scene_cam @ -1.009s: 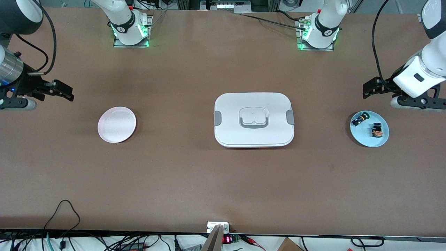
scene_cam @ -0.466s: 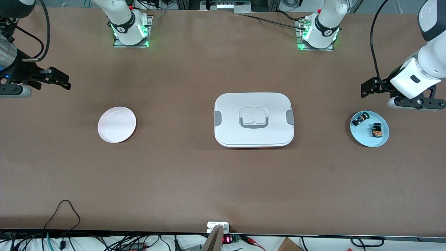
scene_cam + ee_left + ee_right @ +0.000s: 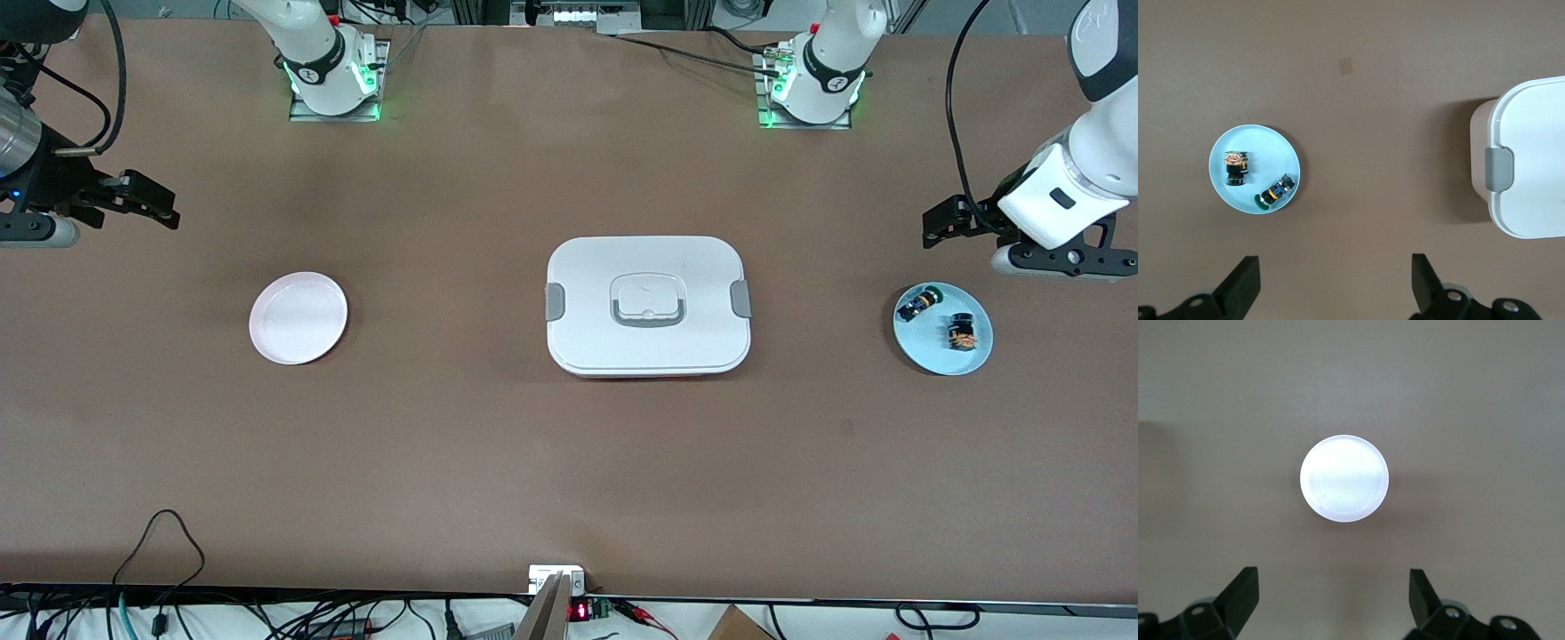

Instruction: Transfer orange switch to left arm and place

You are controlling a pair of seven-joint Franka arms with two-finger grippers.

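Switch (image 3: 960, 332) on plate, near left end effector (image 3: 944, 224).

White box (image 3: 648, 351), grey clips; pale-blue plate (image 3: 969, 360); pinkish-white plate (image 3: 298, 318); brown table (image 3: 569, 462).

The left claw (image 3: 942, 222) hangs at the front view's right edge with its fingers (image 3: 1245, 283) spread wide. The right claw (image 3: 151, 206) hangs at the left edge, likewise spread and holding nothing.
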